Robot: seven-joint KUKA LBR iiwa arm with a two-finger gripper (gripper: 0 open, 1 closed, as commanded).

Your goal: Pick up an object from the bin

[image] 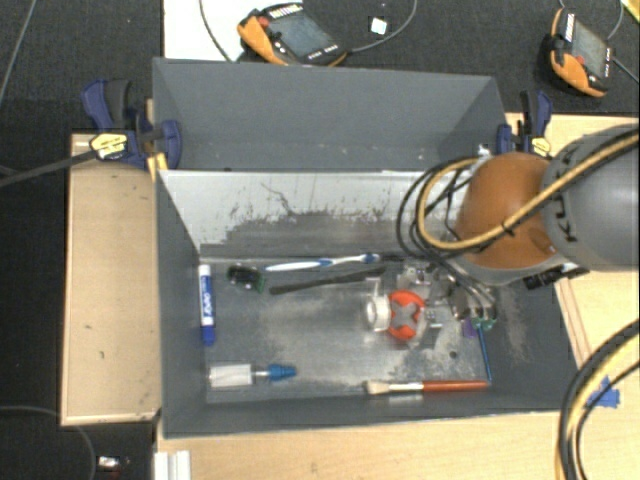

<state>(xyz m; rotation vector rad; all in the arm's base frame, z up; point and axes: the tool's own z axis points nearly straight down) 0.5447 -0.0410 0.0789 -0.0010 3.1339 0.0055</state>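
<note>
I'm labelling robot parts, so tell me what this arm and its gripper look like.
The arm is a rounded grey tube. An orange-brown domed cover caps its wrist, with black and yellow cables looping around it. The gripper beneath is dark metal.

A dark surface (80, 28) lies all round, bearing a white sheet (180, 18) and two orange devices (290, 36)

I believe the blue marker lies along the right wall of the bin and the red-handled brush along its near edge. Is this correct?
Not quite: the camera view shows the blue marker along the left wall of the bin, not the right. The red-handled brush does lie along its near edge.
</note>
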